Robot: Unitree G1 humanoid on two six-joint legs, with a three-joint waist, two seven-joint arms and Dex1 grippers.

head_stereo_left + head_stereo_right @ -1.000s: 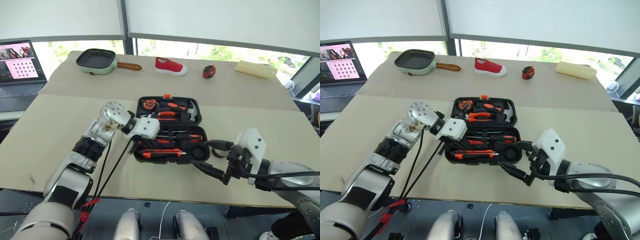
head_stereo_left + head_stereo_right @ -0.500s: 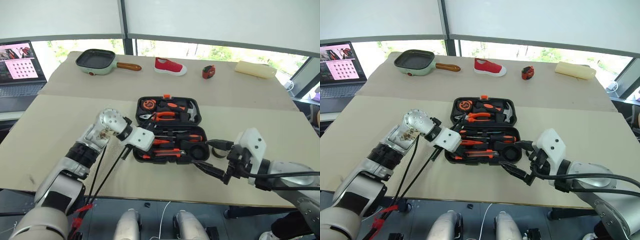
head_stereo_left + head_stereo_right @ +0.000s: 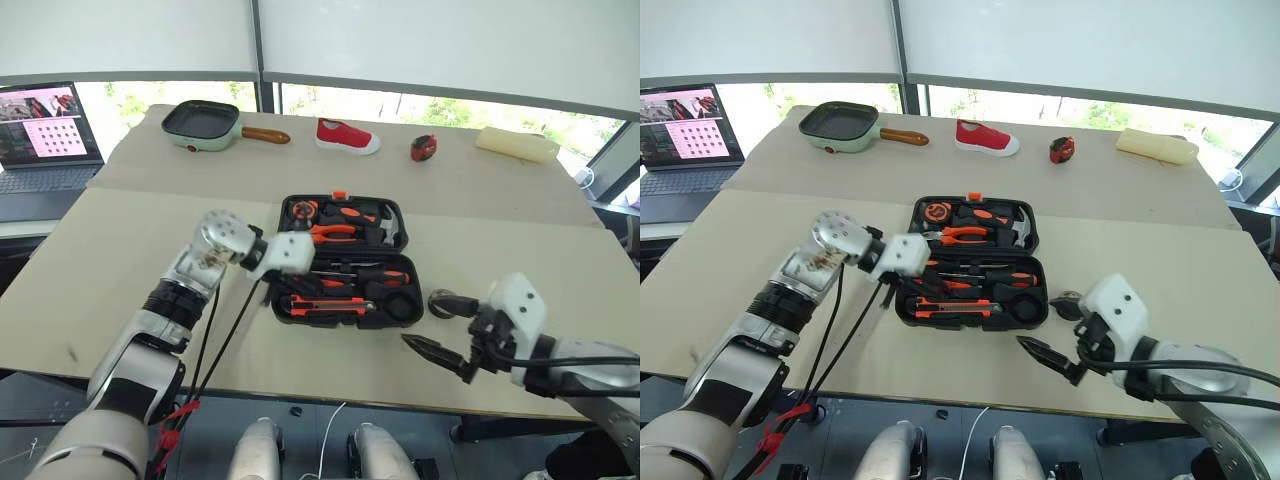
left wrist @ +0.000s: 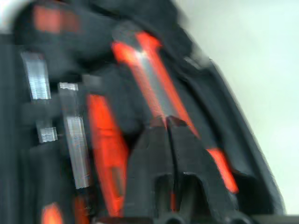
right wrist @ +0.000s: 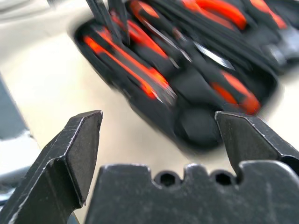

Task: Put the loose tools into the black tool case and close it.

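Black tool case (image 3: 345, 262) lay open mid-tabletop (image 3: 120, 240), tools blurred in its recesses, left end effector (image 4: 169, 133) over its left half, fingers pressed together, right end effector (image 3: 437, 325) spread wide just right of it, holding nothing.

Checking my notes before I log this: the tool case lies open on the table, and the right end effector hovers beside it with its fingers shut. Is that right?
Not quite. The black tool case does lie open on the table, and the right end effector is beside it, but its fingers are spread wide open, not shut. The right wrist view shows the gap plainly.
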